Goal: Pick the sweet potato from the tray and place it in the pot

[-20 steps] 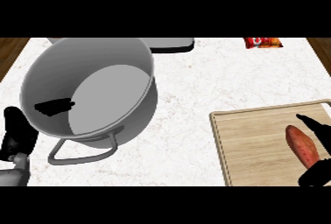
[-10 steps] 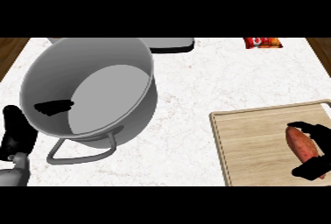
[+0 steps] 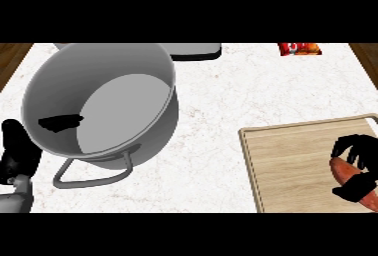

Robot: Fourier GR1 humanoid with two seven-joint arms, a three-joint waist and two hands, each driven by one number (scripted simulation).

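The right hand (image 3: 357, 167) sits at the right edge of the head view with its fingers (image 3: 353, 147) curled over the upper end of the sweet potato (image 3: 347, 172) and its thumb hooked across the lower part, so it is closed around the vegetable, probably to pinch it from both sides before a lift. The sweet potato lies lengthwise on the wooden tray (image 3: 295, 170), near the tray's right side; whether it has left the wood yet cannot be told. The tray rests on the marbled white surface (image 3: 221, 100), well apart from the pot (image 3: 103, 100), a large grey vessel to the left that appears tipped toward the viewer with its loop handle sticking out from its side. Nothing is seen in the pot except the fingers of the left hand. The left hand (image 3: 18, 152) grips the rim of the pot at the view's left edge. A red packet (image 3: 299, 48) lies far off at the top.
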